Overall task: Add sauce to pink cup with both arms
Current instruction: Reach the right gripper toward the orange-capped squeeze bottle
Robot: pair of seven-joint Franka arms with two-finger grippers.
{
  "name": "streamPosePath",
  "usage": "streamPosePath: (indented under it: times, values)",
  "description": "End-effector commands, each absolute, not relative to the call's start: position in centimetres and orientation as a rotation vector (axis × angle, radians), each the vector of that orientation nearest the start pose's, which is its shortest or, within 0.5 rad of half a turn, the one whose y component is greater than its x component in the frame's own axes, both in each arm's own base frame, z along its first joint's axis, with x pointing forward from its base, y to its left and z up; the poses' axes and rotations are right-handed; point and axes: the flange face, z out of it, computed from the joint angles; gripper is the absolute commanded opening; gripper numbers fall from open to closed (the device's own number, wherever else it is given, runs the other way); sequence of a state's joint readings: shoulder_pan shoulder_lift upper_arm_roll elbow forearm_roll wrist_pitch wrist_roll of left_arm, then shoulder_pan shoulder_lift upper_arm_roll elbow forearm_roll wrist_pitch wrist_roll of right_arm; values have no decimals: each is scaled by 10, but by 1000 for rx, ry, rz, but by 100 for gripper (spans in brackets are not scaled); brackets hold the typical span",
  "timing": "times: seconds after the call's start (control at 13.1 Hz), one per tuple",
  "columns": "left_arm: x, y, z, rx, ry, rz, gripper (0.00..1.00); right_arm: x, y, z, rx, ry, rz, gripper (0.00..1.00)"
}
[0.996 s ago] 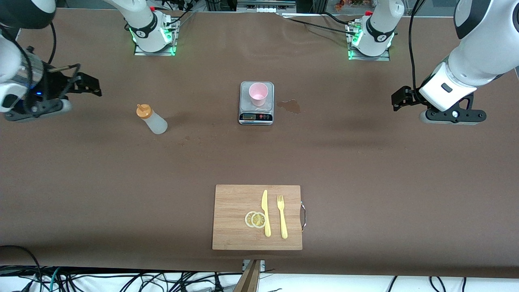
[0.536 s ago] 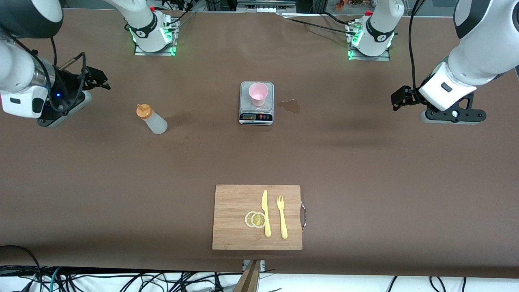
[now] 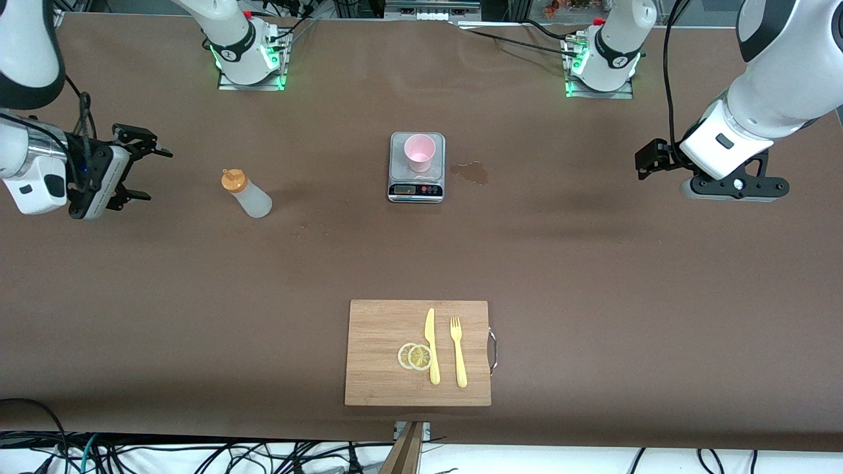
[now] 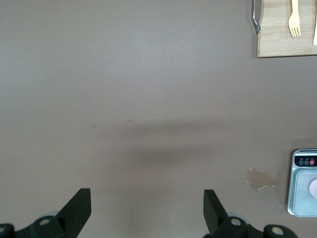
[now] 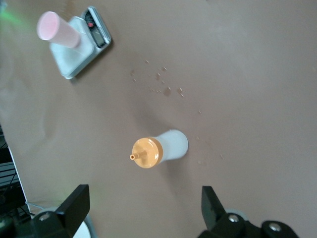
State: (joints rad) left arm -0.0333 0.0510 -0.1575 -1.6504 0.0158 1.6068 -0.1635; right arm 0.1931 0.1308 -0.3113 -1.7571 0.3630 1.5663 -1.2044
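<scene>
Standing upright on the counter (image 3: 593,276), the sauce bottle (image 3: 246,193) was seen toward the right arm's end. The pink cup (image 3: 419,152) was set on a scale (image 3: 416,167). Right end effector (image 3: 140,166) was held open over the counter beside the bottle; left end effector (image 3: 644,160) was parked open, well apart.

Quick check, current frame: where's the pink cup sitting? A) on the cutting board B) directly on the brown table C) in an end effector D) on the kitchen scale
D: the pink cup stands upright on the platform of the kitchen scale, with neither end effector near it.
</scene>
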Motion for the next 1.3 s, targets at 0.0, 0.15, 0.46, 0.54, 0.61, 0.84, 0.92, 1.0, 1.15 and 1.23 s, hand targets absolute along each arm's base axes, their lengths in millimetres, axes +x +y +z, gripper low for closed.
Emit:
streamPosePath:
  times: [0.0, 0.15, 0.46, 0.54, 0.61, 0.84, 0.92, 1.0, 1.15, 1.23]
  values:
    - [551, -108, 567, -3127, 70, 150, 100, 564, -42, 454, -2161, -1440, -84, 100]
    - [550, -109, 567, -3128, 74, 153, 100, 556, -59, 429, -1998, -1524, -197, 100]
    - [550, -109, 567, -3127, 77, 160, 100, 536, -105, 340, -1712, -1643, -371, 100]
    - [550, -108, 567, -3128, 72, 158, 100, 531, -115, 317, -1642, -1636, -415, 100]
    - [550, -108, 566, -3127, 74, 162, 100, 526, -120, 293, -1566, -1610, -462, 100]
    - [551, -103, 567, -3128, 65, 160, 100, 517, -128, 239, -1396, -1614, -633, 100]
    - [551, -103, 566, -3128, 62, 163, 100, 516, -127, 225, -1362, -1616, -670, 100]
    - [551, -105, 566, -3130, 65, 161, 100, 514, -123, 212, -1319, -1599, -710, 100]
    - [549, -115, 567, -3128, 91, 160, 100, 510, -116, 191, -1255, -1573, -763, 100]
    - [549, -115, 567, -3127, 94, 160, 100, 509, -115, 187, -1233, -1586, -794, 100]
